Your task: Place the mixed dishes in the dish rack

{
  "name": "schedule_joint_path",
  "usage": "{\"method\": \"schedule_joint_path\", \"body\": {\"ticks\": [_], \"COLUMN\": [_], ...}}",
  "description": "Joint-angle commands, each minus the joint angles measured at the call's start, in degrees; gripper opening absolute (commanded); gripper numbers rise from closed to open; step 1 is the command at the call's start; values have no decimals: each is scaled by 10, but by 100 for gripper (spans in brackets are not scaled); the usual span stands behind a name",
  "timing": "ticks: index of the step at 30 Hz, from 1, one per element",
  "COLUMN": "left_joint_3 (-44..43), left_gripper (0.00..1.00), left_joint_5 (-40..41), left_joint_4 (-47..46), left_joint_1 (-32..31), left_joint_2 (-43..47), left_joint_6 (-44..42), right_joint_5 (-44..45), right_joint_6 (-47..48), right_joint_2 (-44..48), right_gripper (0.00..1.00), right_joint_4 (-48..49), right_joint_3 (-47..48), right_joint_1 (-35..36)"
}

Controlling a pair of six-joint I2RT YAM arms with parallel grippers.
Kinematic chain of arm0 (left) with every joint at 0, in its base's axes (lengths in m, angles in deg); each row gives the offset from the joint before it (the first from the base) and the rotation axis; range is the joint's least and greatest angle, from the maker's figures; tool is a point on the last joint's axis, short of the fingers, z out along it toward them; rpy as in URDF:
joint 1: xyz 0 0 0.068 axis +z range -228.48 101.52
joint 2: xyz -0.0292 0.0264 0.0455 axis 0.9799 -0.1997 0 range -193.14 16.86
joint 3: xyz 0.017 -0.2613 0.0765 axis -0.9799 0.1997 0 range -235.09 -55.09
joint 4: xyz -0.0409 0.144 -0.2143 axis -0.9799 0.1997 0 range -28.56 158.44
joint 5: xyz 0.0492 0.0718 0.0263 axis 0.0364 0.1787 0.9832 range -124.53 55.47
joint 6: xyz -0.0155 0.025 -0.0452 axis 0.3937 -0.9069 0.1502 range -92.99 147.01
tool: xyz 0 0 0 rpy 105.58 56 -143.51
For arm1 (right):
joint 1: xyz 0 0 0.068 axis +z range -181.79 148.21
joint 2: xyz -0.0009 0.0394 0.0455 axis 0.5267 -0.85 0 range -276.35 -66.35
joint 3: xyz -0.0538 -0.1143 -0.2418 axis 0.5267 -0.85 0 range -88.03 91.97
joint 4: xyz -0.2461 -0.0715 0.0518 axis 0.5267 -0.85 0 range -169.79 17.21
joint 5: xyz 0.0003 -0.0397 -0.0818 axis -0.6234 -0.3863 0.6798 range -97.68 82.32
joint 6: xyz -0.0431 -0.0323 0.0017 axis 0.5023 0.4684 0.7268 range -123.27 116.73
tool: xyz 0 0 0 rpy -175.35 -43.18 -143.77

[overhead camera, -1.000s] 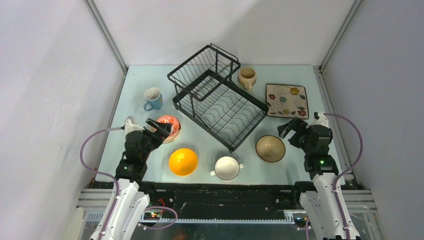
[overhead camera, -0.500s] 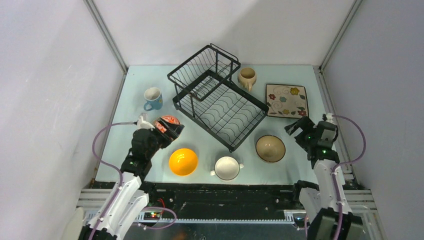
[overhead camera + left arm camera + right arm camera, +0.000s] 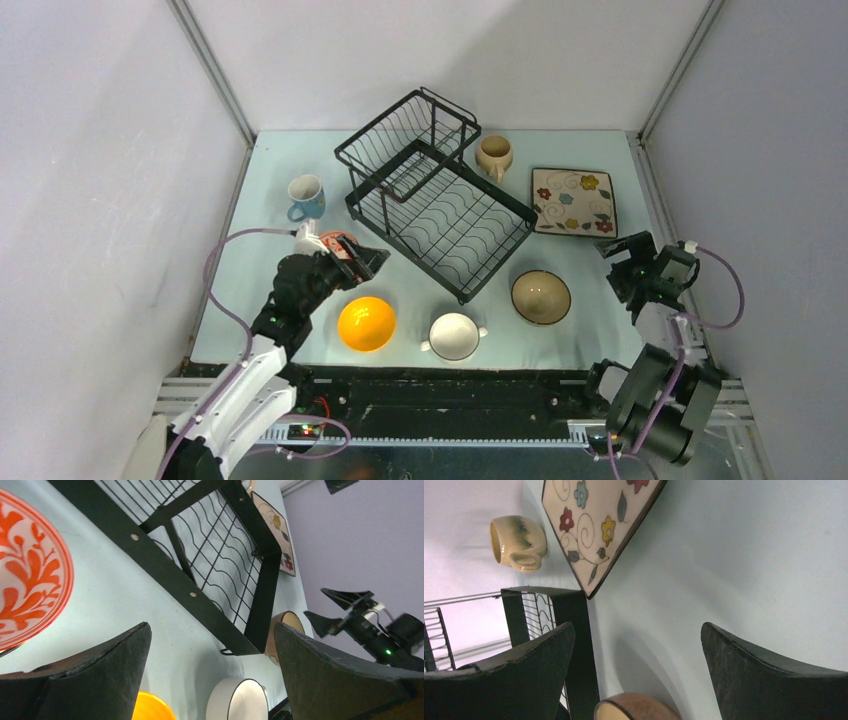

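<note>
Walls close in the pale blue surface on the left, far and right sides, and the arms' bases take the near edge. The dish rack lies diagonally across the middle and far part, its raised basket toward the far left and its flat slotted tray running down toward the near right. Every dish in view sits on the surface outside it. The square cream floral plate lies flat to the right of the tray, close to the right edge. Along the near edge stand the orange-yellow bowl, the white two-handled bowl and the tan bowl, the white one just in front of the tray's near corner. The red-patterned bowl sits left of the tray's long side with a bare strip between them. The blue mug stands farther back on the left, with open surface around it. The beige mug sits close beside the rack's far right side. The left end effector hangs over the red-patterned bowl's right rim, above that strip, its fingers spread wide and holding nothing. The right end effector hovers over bare surface between the plate's near edge and the tan bowl, fingers likewise spread and empty.
</note>
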Motion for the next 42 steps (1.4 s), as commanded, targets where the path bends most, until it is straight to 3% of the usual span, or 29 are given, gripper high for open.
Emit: {"method": "schedule_joint_path", "body": {"ticks": [1, 7, 13, 19, 28, 30, 32, 35, 38, 42], "left_joint_3": [5, 7, 19, 17, 15, 12, 12, 10, 7, 8], "left_gripper": [100, 99, 99, 98, 99, 98, 98, 98, 98, 98], "left_joint_5": [-61, -70, -38, -14, 11, 13, 14, 14, 13, 11], "left_joint_4": [-73, -76, -47, -14, -8, -7, -8, -8, -6, -3], "left_joint_1": [-5, -6, -7, -7, -7, -7, -7, -7, -7, -7], "left_joint_2": [-15, -8, 50, 78, 86, 83, 80, 76, 72, 74], "left_joint_6": [-34, -39, -51, -59, -64, -65, -65, -65, -65, -66], "right_joint_5": [40, 31, 1, -3, 86, 88, 90, 95, 97, 120], "right_joint_6": [-63, -102, -192, -238, -209, -212, -208, -190, -165, -136], "right_joint_2": [-77, -232, -391, -490, -494, -501, -505, -504, -489, -442], "right_gripper": [100, 100, 92, 85, 84, 78, 65, 29, 4, 0], "right_joint_4": [131, 248, 419, 499, 384, 392, 396, 397, 385, 364], "right_joint_3": [-8, 34, 52, 94, 182, 187, 192, 197, 198, 180], "right_joint_1": [31, 58, 56, 48, 81, 81, 82, 84, 83, 85]}}
